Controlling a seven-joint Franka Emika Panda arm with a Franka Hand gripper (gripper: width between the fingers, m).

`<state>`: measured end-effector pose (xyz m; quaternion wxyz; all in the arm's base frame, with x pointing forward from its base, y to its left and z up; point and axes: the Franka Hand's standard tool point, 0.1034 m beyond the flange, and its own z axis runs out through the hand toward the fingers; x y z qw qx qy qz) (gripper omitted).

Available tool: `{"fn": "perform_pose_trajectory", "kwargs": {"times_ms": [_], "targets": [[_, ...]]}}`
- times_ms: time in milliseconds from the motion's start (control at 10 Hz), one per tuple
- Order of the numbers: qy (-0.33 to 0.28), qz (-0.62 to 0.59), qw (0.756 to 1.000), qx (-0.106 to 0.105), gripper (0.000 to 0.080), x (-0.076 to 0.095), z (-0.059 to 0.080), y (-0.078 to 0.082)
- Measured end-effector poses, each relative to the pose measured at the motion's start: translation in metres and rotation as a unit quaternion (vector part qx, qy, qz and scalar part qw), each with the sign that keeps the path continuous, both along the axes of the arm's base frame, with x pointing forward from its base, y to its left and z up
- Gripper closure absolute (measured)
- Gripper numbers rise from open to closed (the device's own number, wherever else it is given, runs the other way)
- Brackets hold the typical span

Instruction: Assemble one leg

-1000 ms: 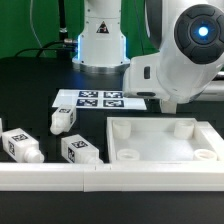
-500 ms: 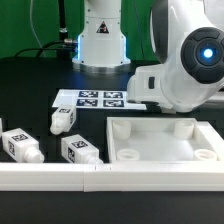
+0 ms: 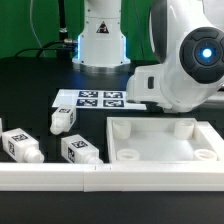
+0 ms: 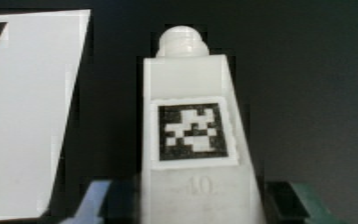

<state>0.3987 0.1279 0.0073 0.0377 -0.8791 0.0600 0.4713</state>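
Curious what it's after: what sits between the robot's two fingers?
The leg, tag side facing the camera, lies between the fingers, as the wrist view shows. It does not show in the exterior view.

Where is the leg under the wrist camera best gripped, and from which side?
Take the leg by the two long flat sides of its square body, coming from straight above. It lies flat, tag up, and the fingers straddle those parallel sides; the rounded tip would likely slip.

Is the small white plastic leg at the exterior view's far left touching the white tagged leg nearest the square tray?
Apart. The exterior view shows bare black table between the far-left leg and the leg nearest the tray.
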Motion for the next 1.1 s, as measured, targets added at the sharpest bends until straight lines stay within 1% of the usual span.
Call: {"fn": "perform_pose_trajectory", "kwargs": {"times_ms": [200, 300, 400, 600, 700, 800, 900, 1100], "targets": [[0.000, 0.000, 1.000, 0.000, 0.0513, 0.000, 0.000, 0.000], [0.000, 0.005, 1.000, 0.007, 0.0513, 0.003, 0.004, -0.002], [-0.011, 0.009, 1.000, 0.018, 0.0513, 0.017, 0.019, -0.008], [-0.060, 0.020, 0.997, 0.037, 0.0512, 0.050, 0.066, -0.019], [-0.074, 0.020, 0.996, 0.042, 0.0512, 0.058, 0.081, -0.023], [-0.066, 0.018, 0.997, 0.041, 0.0512, 0.054, 0.078, -0.024], [-0.077, 0.018, 0.996, 0.040, 0.0512, 0.057, 0.073, -0.023], [-0.154, 0.012, 0.988, 0.032, 0.0512, 0.070, 0.074, -0.022]]}}
